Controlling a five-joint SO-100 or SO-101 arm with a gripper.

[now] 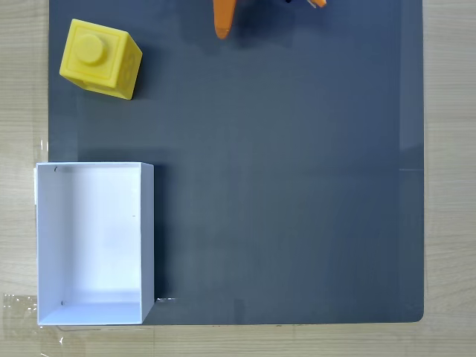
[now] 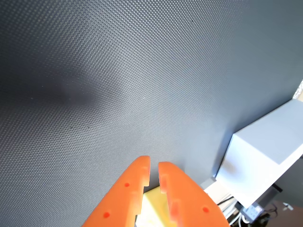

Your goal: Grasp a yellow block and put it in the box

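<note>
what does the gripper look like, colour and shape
The gripper is bright orange plastic with two flat fingers that taper to blunt tips. Each finger has small round holes on its face. In the fixed view, one orange tip shows at the top edge.

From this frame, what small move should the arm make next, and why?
Probably swing toward the yellow block, opening the tool on the way. In the fixed view the block sits untouched on the dark mat at top left, above the box, while the tool's orange tip is at the top edge, well right of it, fingertips nearly together.
</note>
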